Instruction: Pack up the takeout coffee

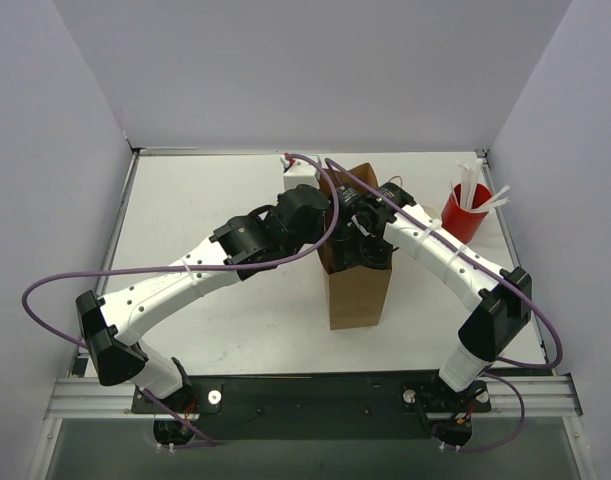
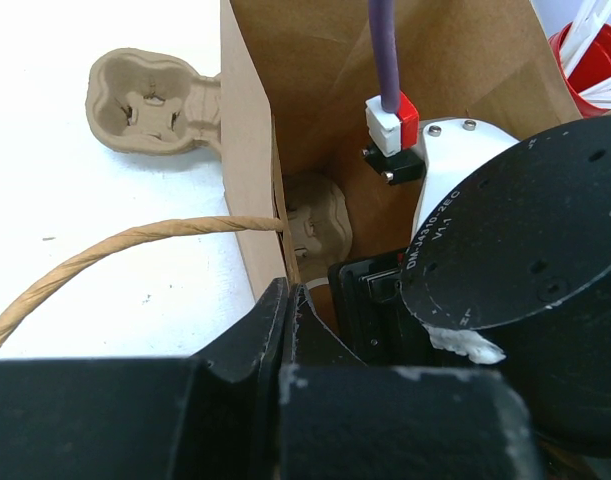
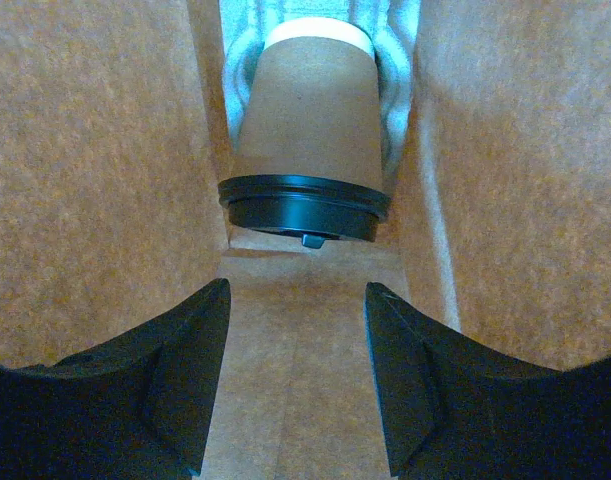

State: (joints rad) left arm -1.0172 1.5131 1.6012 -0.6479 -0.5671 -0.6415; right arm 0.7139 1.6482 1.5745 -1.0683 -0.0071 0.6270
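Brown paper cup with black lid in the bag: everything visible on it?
The brown kraft paper cup tapers to a pale base rim, its round black plastic lid on, with a small tab, facing the camera. It sits deep in the brown paper bag, base in a pale moulded holder. The open right gripper hangs clear.

The takeout coffee (image 3: 305,120), a small brown kraft paper cup wearing a round black lid (image 3: 305,205), is sitting deep inside the paper bag (image 3: 95,150). In the right wrist view it is lying at 12 o'clock. Its lid is pointing toward 6 o'clock and the bag's opening, and its pale base is resting in a moulded holder (image 3: 397,60).
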